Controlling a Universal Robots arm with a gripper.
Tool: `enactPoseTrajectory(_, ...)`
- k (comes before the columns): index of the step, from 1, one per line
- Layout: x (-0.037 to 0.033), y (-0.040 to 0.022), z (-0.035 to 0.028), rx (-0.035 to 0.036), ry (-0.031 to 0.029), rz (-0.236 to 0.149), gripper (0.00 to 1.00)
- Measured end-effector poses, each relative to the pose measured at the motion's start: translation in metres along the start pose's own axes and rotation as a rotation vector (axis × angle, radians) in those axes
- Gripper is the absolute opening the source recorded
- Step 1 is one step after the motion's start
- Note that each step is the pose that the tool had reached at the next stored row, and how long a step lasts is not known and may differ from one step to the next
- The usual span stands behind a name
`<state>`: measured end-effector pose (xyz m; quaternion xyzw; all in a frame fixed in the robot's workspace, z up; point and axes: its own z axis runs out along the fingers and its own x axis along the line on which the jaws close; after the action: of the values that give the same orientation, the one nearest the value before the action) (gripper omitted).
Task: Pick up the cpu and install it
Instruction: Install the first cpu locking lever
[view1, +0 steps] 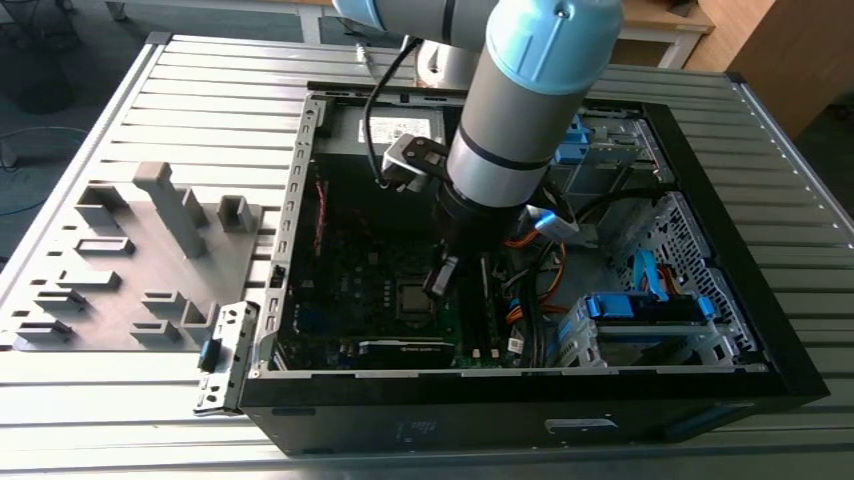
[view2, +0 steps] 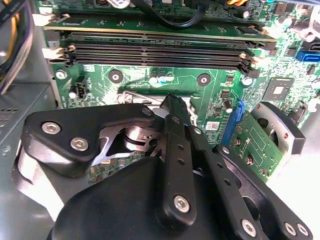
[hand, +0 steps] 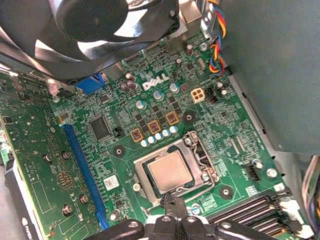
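Note:
The cpu (hand: 169, 171), a small square chip with a silver-grey top, lies flat in its socket on the green motherboard (hand: 100, 155). The exterior view has the cpu (view1: 407, 297) as a pale square low inside the open computer case (view1: 534, 390). My gripper (hand: 172, 204) hangs just over the socket's edge beside the chip, fingers together with nothing between them. In the second wrist view the gripper (view2: 172, 102) points down at the socket's metal frame (view2: 131, 96), which its black linkages mostly hide. The arm reaches down into the case, with the gripper (view1: 438, 283) near the board.
Memory slots (view2: 155, 52) run beside the socket. A black fan (hand: 115, 20) stands at the board's far end. Cables (view1: 547, 270) and a blue-clipped drive cage (view1: 647, 305) crowd the case on the exterior view's right. A grey fixture tray (view1: 134, 260) lies outside on the left.

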<state>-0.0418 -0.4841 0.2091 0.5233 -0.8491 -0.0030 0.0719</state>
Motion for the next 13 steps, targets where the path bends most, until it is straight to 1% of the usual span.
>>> enactPoseTrajectory(2,-0.0002,0.0002,0.0025,0.0018,0.0039,0.001,0.11)
enactPoseTrajectory(4,-0.0004,0.0003,0.0043,0.0026,0.0053,0.001,0.11)
enactPoseTrajectory(9,-0.0004,0.0003,0.0045,0.0026,0.0054,0.001,0.11)
enactPoseTrajectory(13,0.0008,0.0029,0.0051,0.0012,0.0025,0.000,0.11)
